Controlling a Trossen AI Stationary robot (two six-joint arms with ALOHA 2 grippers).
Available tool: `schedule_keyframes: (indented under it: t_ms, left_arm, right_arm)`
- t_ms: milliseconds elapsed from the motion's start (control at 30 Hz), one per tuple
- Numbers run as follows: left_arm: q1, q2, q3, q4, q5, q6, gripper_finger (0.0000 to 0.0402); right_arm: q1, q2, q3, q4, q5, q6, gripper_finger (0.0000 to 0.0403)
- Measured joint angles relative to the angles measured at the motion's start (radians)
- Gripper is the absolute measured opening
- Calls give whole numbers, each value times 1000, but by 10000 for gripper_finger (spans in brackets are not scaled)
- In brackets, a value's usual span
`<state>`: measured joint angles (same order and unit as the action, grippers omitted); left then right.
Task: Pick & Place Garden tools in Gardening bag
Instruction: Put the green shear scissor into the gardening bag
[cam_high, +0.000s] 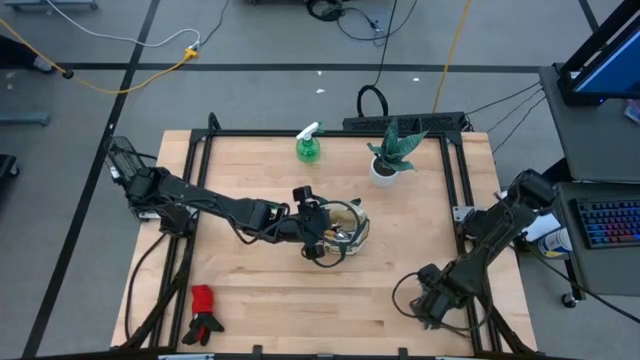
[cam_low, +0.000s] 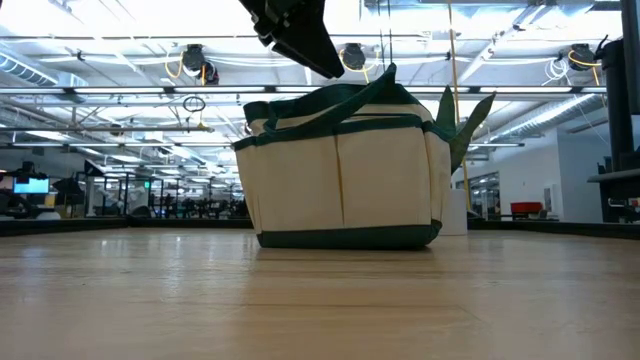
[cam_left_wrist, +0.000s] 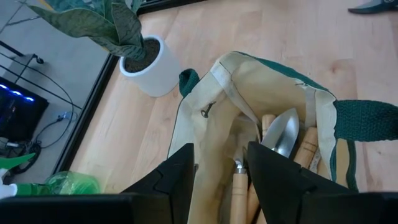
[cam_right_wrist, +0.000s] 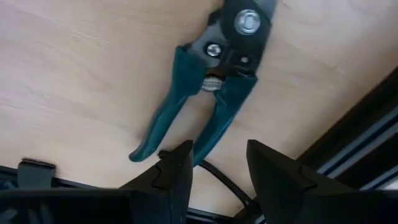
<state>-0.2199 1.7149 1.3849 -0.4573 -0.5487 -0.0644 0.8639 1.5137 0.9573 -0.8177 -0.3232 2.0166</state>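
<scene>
The beige gardening bag (cam_high: 352, 222) with green trim stands upright at the table's middle (cam_low: 340, 180). Inside it lie a metal trowel (cam_left_wrist: 283, 132) and wooden handles (cam_left_wrist: 306, 149). My left gripper (cam_high: 326, 236) stands open over the bag's mouth. At the near right, my right gripper (cam_high: 432, 303) points down, open, just above the teal-handled pruning shears (cam_right_wrist: 208, 87), which lie flat on the table. A green spray bottle (cam_high: 308, 146) stands at the far edge. Red-and-black gloves (cam_high: 205, 312) lie at the near left. My left gripper has nothing between its open fingers, coming slanting down from the table's left. Whether a finger touches the fabric I cannot tell.
A spiky green plant in a white pot (cam_high: 388, 158) stands at the far edge, right of the spray bottle and close behind the bag. A black metal frame (cam_high: 470, 190) borders the table; its rail and a cable run near the shears (cam_right_wrist: 348, 149).
</scene>
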Motion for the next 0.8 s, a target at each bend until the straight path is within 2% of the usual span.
schedule_keyframes:
  t_ms: [400, 800]
  left_arm:
    - [0, 0, 0, 0, 0, -5, 157]
    - [0, 0, 0, 0, 0, -4, 157]
  right_arm:
    - [-7, 9, -29, 12, 4, 2, 144]
    - [-7, 8, -179, 248, 2, -28, 144]
